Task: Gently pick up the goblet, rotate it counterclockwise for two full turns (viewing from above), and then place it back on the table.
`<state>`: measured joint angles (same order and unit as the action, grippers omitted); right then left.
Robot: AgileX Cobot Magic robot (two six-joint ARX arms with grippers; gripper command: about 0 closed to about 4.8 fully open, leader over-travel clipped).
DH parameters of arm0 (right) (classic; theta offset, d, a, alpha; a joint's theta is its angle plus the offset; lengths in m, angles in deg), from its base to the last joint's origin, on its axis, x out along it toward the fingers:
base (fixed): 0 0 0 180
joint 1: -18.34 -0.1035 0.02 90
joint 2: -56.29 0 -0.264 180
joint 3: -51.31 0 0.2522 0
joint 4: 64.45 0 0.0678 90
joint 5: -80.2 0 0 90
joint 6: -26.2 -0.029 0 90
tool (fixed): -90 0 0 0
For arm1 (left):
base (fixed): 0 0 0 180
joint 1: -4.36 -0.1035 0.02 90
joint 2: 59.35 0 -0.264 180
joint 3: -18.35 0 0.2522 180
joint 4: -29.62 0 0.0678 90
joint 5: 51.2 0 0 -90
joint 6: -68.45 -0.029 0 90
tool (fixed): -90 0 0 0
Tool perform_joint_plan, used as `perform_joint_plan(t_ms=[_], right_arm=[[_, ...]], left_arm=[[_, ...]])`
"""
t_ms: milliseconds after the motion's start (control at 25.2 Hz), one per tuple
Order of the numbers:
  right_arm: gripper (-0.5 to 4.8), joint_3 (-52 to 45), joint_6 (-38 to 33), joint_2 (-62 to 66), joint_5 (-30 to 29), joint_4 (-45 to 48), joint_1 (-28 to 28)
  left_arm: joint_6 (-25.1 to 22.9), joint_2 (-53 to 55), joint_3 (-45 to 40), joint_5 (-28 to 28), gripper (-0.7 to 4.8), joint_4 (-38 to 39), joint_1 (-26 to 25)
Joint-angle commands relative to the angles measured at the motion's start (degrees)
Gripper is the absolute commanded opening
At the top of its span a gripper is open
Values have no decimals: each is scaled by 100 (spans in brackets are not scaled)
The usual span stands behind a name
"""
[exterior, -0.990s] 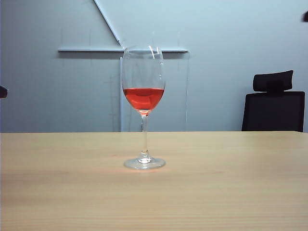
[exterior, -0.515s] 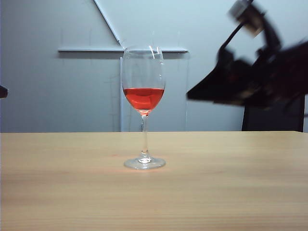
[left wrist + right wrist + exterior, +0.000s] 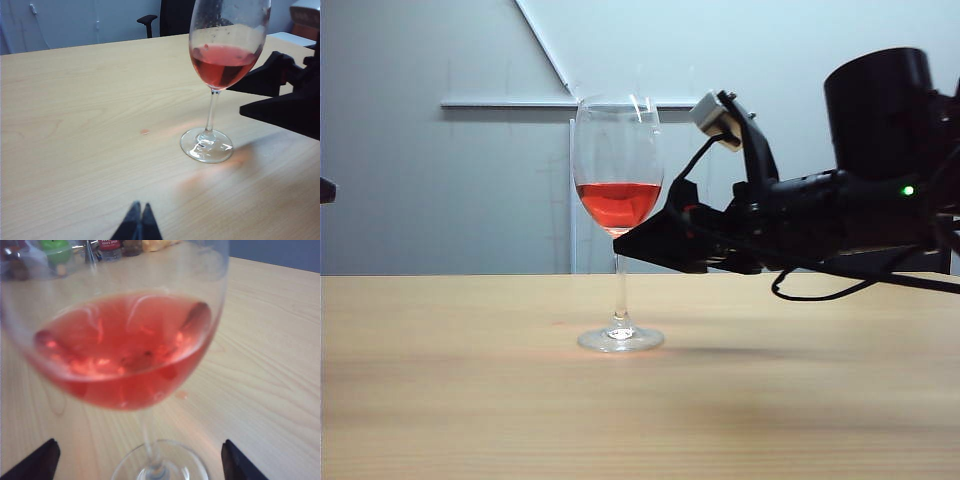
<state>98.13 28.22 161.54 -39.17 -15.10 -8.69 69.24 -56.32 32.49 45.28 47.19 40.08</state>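
My spread right pincer (image 3: 630, 240) straddles the upright goblet (image 3: 618, 215) stem from the right; left pincer (image 3: 137, 225) pressed together, nearer me.

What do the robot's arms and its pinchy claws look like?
The right arm is all black and chunky, with a thick round part, a tiny green light, a looping black cable underneath and a small grey camera box on top. Its right gripper has two flat black pointed fingers. The left gripper shows just two thin black pointed tips.
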Motion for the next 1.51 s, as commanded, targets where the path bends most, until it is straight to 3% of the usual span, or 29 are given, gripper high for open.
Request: perform_joint_plan(t_ms=[40,515,634,951,1030,1307,1506], right_arm=[[441,302,-28,269,-170,146,-9],[439,872,-74,778,-245,186,-243],[362,927,-72,855,-177,188,-391],[351,927,-74,861,142,192,-474],[289,927,-79,861,140,240,-479],[268,927,-273,861,415,577,-487],[204,927,-332,863,420,573,-490]], left_arm=[[-35,9,13,-7,-5,-39,0],[-35,9,13,-9,-5,-39,0],[-35,9,13,-9,-5,-39,0],[-35,4,13,-9,-5,-39,0],[-35,4,13,-9,-5,-39,0],[-35,4,13,-9,-5,-39,-2],[-35,4,13,-9,-5,-39,0]])
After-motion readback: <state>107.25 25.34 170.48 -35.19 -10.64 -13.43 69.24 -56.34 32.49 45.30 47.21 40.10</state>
